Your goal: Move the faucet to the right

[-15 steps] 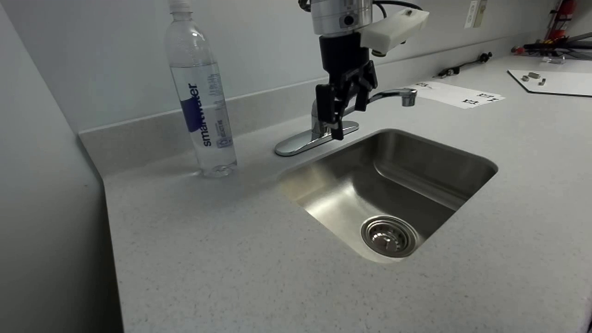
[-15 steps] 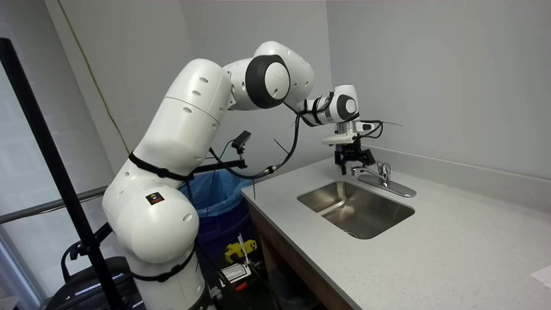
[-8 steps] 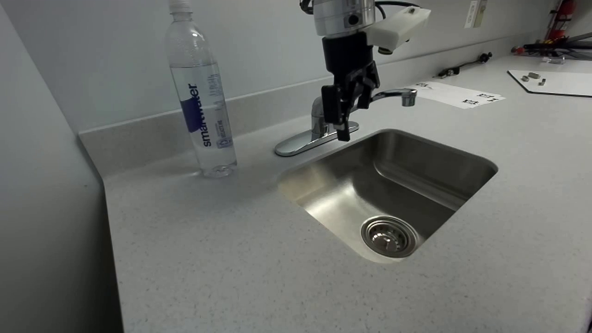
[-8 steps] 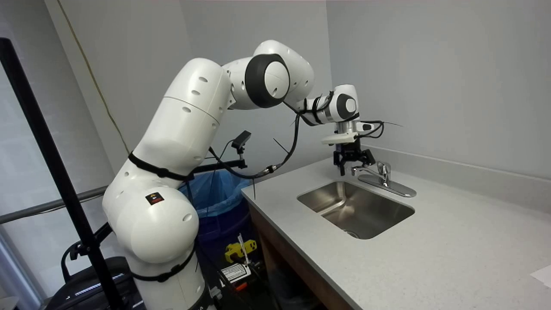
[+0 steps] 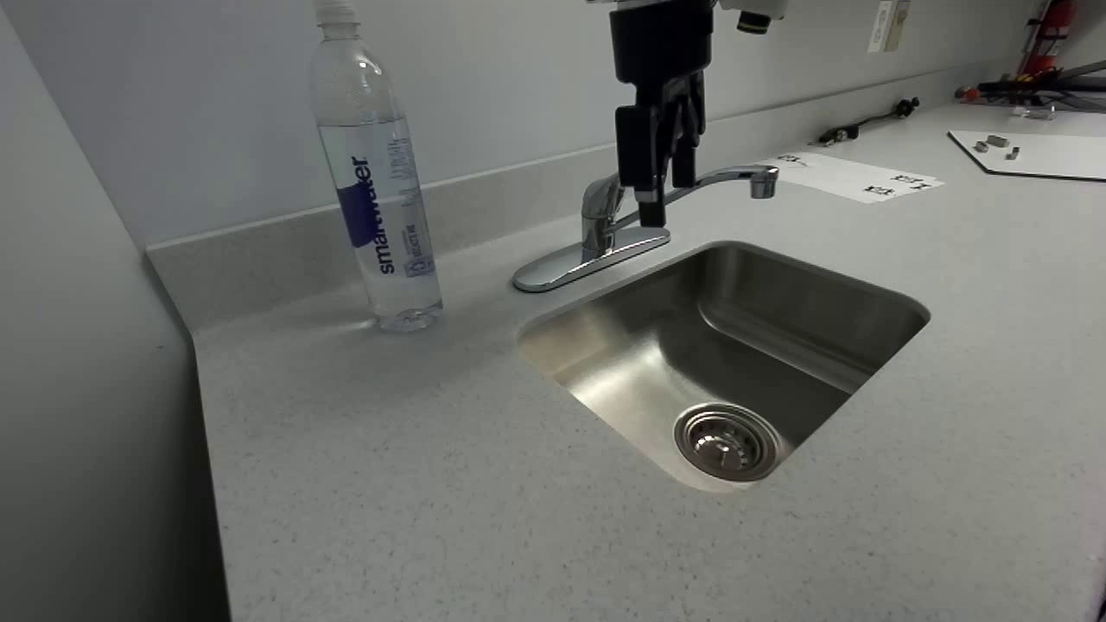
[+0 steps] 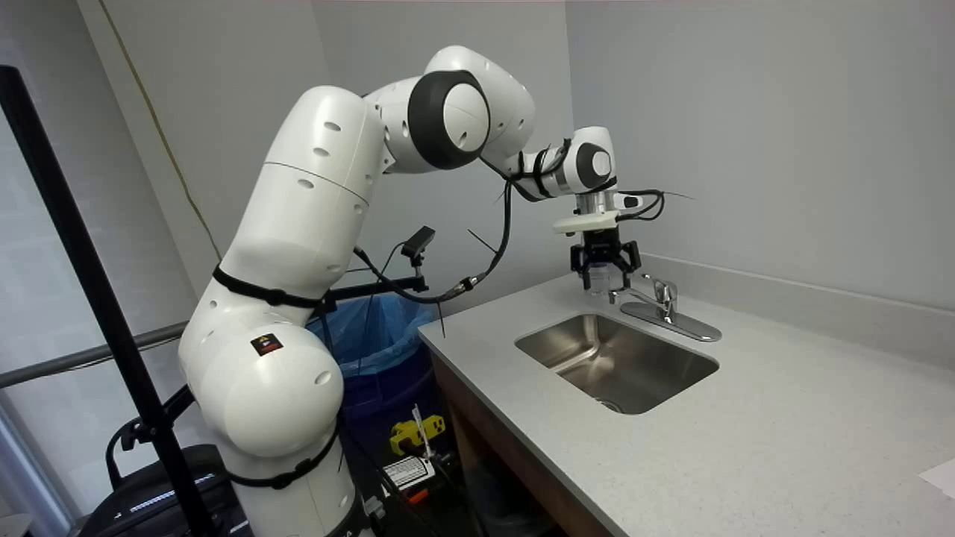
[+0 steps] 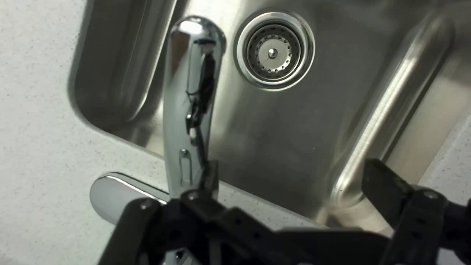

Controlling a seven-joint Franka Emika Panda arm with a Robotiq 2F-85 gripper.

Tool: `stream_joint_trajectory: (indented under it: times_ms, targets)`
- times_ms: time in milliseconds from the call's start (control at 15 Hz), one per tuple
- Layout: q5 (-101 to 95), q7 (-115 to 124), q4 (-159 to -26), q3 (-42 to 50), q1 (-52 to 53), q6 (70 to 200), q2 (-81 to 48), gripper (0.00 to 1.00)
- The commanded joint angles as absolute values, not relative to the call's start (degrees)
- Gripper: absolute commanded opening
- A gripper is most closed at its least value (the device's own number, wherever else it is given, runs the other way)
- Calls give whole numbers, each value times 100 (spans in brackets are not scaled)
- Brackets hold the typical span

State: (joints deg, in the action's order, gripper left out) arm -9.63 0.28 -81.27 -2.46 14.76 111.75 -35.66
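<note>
The chrome faucet (image 5: 598, 216) stands on its oval base plate at the back edge of the sink, and it also shows in an exterior view (image 6: 666, 300). Its spout is swung sideways, toward the right in one exterior picture. In the wrist view the faucet's spout (image 7: 189, 103) reaches up over the basin. My gripper (image 5: 668, 197) hangs above the faucet with its fingers apart, and also shows in an exterior view (image 6: 609, 283). In the wrist view the gripper (image 7: 292, 171) has nothing between its fingers; its left finger overlaps the spout's edge. Contact cannot be told.
The steel sink (image 5: 778, 337) is sunk in the grey counter (image 5: 389, 484). A tall clear water bottle (image 5: 380, 207) stands near the side wall, beside the faucet. White papers (image 5: 851, 177) lie beyond the spout. A backsplash runs behind the faucet.
My gripper has risen, and its fingers hang more evenly. More of the faucet's body and handle is uncovered, and the bottle now shows between the fingers. The faucet looks unmoved.
</note>
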Motion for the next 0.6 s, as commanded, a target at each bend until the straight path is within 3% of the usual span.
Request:
stream_joint_trajectory:
  times_ms: [0, 533]
  targets:
    - [-1027, -266, -8540, -355, 1300, 11117, -3132, 100]
    - [-846, -665, -8747, -542, 1152, 11301, -3044, 100]
